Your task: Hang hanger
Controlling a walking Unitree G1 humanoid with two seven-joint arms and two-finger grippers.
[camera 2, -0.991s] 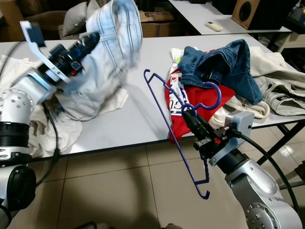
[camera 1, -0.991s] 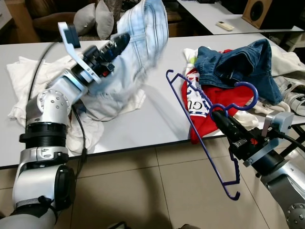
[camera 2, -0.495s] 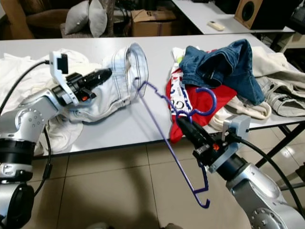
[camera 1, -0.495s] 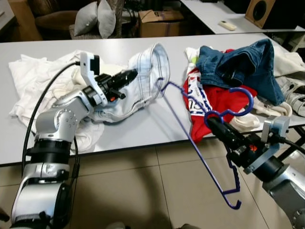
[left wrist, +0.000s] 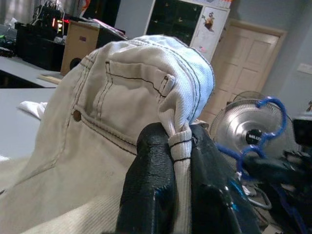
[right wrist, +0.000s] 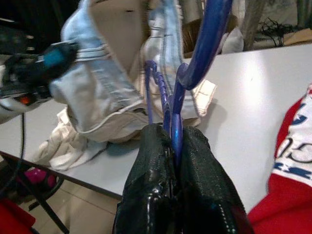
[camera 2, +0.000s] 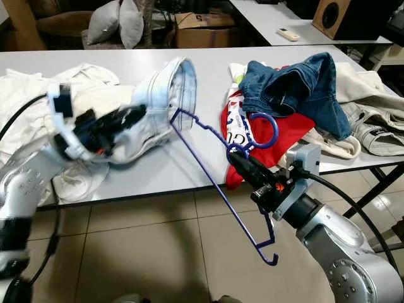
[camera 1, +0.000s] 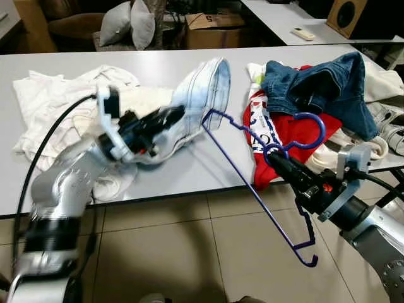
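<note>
A blue plastic hanger (camera 1: 252, 183) hangs off the table's front edge, gripped at its neck below the hook by my right gripper (camera 1: 278, 161), which is shut on it. Its far tip reaches the open waistband of pale blue jeans (camera 1: 202, 95) lying on the white table (camera 1: 208, 164). My left gripper (camera 1: 167, 117) is shut on the jeans' waistband, pinching a belt loop (left wrist: 178, 144). The right wrist view has the hanger (right wrist: 176, 122) between the black fingers (right wrist: 146, 185), with the jeans (right wrist: 112, 92) beyond.
A pile of clothes lies at the table's right: dark denim (camera 1: 315, 88), a red and white shirt (camera 1: 278, 126), beige garments (camera 1: 385, 82). White clothes (camera 1: 50, 101) lie at the left. Tiled floor (camera 1: 189, 252) spreads below. A second table (camera 1: 297, 19) stands behind.
My left arm has dropped lower and toward the table's front, still holding the jeans. The hanger's far tip has moved closer to the waistband opening.
</note>
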